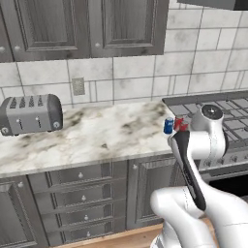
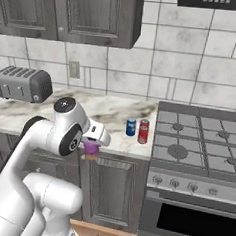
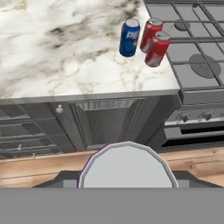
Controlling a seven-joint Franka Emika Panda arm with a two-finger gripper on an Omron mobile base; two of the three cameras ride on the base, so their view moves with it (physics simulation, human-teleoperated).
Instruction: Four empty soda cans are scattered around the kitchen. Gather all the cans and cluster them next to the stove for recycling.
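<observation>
The marble bench point(image 1: 97, 138) runs from the toaster point(image 1: 30, 114) at its far left to the stove point(image 2: 203, 139) at its right, with dark cupboards above and dark drawers and doors below. The white arm rises from the base, bends at a rounded elbow and reaches forward, so that the hand sits out in front of the bench edge, at about the height of the bench top and to the left of the stove. In the right base view the tool point(image 2: 91, 149) points downward and has hold of a purple can point(image 2: 91, 148), whose lower part shows beneath the hand; in the hand view the can's pale round top with a purple rim point(image 3: 127, 165) sits between the dark finger tips, so the fingers are closed partway around it. Three more cans stand upright on the bench in a tight cluster just beside the stove's left edge: a blue can point(image 3: 129, 37) on the left, and two red ones, the rear red can point(image 3: 151, 33) and the front red can point(image 3: 157, 49), nearest the burners.
</observation>
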